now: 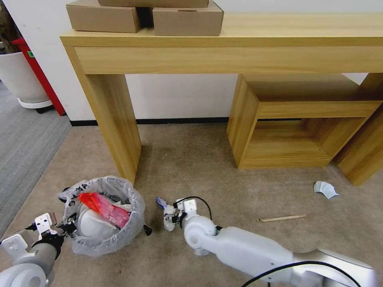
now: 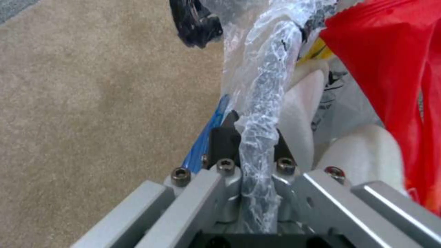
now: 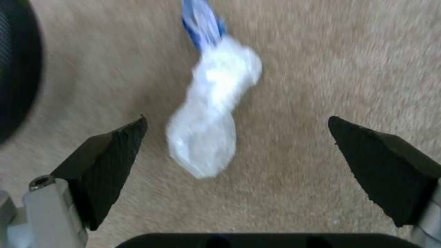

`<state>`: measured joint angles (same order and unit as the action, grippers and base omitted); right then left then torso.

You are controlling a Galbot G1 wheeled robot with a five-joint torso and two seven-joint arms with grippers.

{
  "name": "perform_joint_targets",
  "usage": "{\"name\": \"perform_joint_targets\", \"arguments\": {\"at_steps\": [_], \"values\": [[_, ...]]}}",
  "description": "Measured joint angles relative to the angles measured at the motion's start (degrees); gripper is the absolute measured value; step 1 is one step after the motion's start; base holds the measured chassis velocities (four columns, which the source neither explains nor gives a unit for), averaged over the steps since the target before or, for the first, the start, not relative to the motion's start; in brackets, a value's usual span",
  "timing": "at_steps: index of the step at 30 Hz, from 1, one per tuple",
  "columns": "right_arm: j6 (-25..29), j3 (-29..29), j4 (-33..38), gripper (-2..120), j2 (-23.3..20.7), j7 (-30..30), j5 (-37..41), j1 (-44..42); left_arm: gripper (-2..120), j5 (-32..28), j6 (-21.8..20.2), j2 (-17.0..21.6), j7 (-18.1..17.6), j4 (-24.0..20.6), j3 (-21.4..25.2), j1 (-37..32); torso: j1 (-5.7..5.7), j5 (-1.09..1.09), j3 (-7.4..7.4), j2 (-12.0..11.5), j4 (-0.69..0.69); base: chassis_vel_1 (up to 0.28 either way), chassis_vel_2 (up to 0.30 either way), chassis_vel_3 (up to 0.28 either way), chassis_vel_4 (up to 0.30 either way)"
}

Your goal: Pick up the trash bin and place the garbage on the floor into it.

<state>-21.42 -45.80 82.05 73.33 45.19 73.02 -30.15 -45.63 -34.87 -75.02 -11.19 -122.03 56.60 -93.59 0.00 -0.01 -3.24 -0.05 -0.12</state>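
- Your left gripper (image 1: pixel 66 228) sits low at the near left, clamped on the bag-wrapped rim of the trash bin (image 1: pixel 104 239). In the left wrist view the crinkly liner and rim (image 2: pixel 259 137) run straight between the closed fingers (image 2: pixel 224 139). That pinch on the rim lets you carry the bin along and keep its mouth facing up.
- The bin rests on or just above the beige floor (image 1: pixel 191 159), near the leg of the wooden desk (image 1: pixel 115 123); I cannot tell if it is lifted. It already holds a red wrapper (image 1: pixel 104 206) lying over white slippers (image 1: pixel 89 225), so I judge the collecting to be well along.
- Just to the right of the bin, your right gripper (image 1: pixel 170 217) points down at the carpet with its jaws wide apart. The right wrist view shows a white and blue piece of litter (image 3: pixel 206 131) lying on the carpet between the two black fingertips (image 3: pixel 110 162), nearer one of them. The wide opening gives room to straddle it before closing. The bin stays close by, I judge, to keep the drop short.
- Farther right, a wooden stick (image 1: pixel 281 218) lies on the carpet, well apart from both grippers.
- Beyond it, near the low wooden shelf unit (image 1: pixel 287 119), a pale blue mask (image 1: pixel 325 189) also waits on the floor.
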Motion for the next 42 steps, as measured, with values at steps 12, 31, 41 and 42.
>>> {"name": "perform_joint_targets", "arguments": {"at_steps": [12, 31, 41, 42], "values": [[0.84, -2.03, -9.38, 100, 4.99, -2.81, -2.58, 0.33, 1, -0.55, -0.10, 0.24, 0.15, 0.08, -0.59, 0.89, 0.00, 0.01, 0.00, 0.00, 0.00, 0.000, 0.000, 0.000, 0.000], [8.91, -7.60, -22.35, 88, 11.72, -7.12, -6.09, 1.27, 1, -1.06, -0.13, -0.19, 0.58, -1.37, -0.99, 1.22, 0.00, 0.01, 0.00, 0.00, 0.00, 0.000, 0.000, 0.000, 0.000], [13.14, -8.62, -25.76, 56, 13.43, -8.66, -8.80, 0.80, 1, -1.13, 0.00, -0.15, 1.14, -2.54, -0.64, 0.63, 0.00, 0.01, 0.00, 0.00, 0.00, 0.000, 0.000, 0.000, 0.000], [13.26, -8.68, -25.86, 52, 13.49, -8.68, -8.96, 0.74, 1, -1.17, 0.01, -0.14, 1.16, -2.61, -0.59, 0.56, 0.00, 0.01, 0.00, 0.00, 0.00, 0.000, 0.000, 0.000, 0.000]]}}
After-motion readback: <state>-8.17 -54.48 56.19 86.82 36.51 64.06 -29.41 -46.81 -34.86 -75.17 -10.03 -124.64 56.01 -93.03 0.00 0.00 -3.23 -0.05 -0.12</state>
